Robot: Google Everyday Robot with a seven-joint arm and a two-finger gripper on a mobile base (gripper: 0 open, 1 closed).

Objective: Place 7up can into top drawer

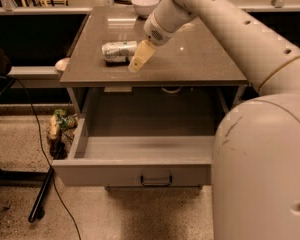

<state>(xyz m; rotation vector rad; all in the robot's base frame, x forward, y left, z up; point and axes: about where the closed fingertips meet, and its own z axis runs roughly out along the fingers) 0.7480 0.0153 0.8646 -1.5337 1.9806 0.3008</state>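
On the left of the table (200, 59), the 7up can (119, 51) lies on its side. Just right of it hangs the gripper (140, 59); whether it is clenched or released cannot be told. Below, the top drawer (135, 174) stands pulled open. 1 white bowl (145, 5) sits at the far edge.

7up can (118, 51): lying on its side on the grey tabletop (205, 59), left of centre.
Gripper (140, 60): just beside the can's right end, low over the tabletop, angled down-left.
Top drawer (115, 174): pulled out beneath the tabletop, dark handle (156, 181) at front centre.
White bowl (145, 5): upright at the far edge.
Arm (230, 21): reaching in from the right.
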